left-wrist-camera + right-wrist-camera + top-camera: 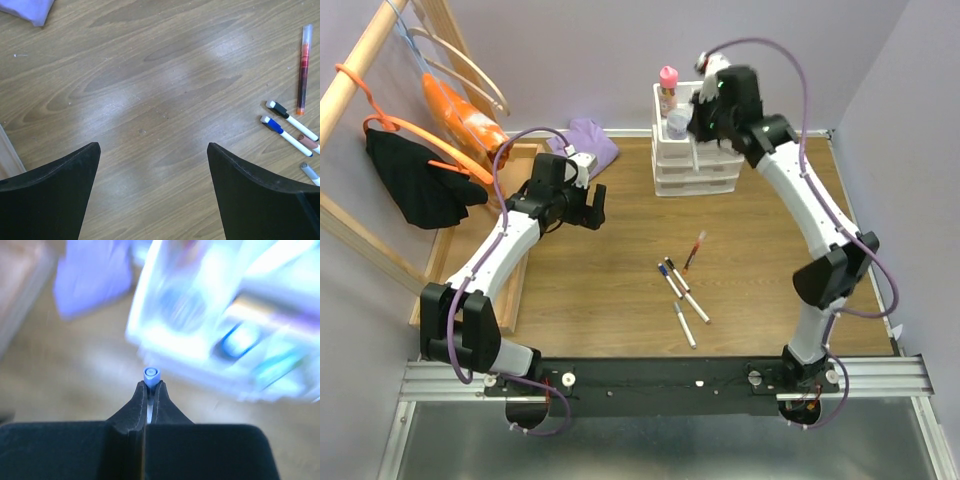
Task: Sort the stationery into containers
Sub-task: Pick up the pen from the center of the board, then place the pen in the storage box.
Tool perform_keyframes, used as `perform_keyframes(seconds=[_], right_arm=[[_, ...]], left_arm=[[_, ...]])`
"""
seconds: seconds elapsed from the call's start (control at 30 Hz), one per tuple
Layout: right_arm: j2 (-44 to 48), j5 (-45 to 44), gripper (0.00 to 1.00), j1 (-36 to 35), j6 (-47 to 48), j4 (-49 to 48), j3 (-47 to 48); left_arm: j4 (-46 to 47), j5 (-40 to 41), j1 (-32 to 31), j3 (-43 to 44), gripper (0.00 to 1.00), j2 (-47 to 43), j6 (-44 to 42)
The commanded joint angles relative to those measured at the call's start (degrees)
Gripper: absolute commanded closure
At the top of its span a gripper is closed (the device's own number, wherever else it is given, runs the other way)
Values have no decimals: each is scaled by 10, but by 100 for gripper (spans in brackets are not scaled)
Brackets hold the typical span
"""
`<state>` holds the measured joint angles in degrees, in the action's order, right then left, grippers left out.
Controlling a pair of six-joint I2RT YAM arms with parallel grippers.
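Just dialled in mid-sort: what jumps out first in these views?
The right gripper, up at the white drawer unit at the back, is shut on a blue-tipped marker. Loose pens lie in the middle of the table, the left gripper hanging open beside them.

drawer unit: blurred | blue-tipped marker: body hidden by right pincer | purple cloth: cropped

Your right pincer reaches over the drawer unit, jaws pinched on a blue-capped marker; your left pincer hangs left of that unit, jaws wide apart.
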<state>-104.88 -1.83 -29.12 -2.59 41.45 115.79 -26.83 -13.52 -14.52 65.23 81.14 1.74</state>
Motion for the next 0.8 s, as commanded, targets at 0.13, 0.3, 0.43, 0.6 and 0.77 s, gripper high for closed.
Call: perform_keyframes(seconds=[0.13, 0.3, 0.43, 0.6, 0.77], right_arm=[[-110, 46, 99, 112, -17, -292, 160], [-114, 21, 99, 117, -15, -443, 87], [-152, 2, 99, 123, -36, -503, 89], [-196, 0, 99, 127, -44, -531, 112], [-219, 6, 99, 130, -32, -547, 121]], left_arm=[[-46, -20, -6, 10, 4, 11, -31], [-61, -26, -13, 28, 4, 23, -38], [-72, -23, -17, 47, 4, 34, -46], [-88, -13, -24, 68, 4, 50, -56], [-87, -7, -25, 81, 4, 67, -58]])
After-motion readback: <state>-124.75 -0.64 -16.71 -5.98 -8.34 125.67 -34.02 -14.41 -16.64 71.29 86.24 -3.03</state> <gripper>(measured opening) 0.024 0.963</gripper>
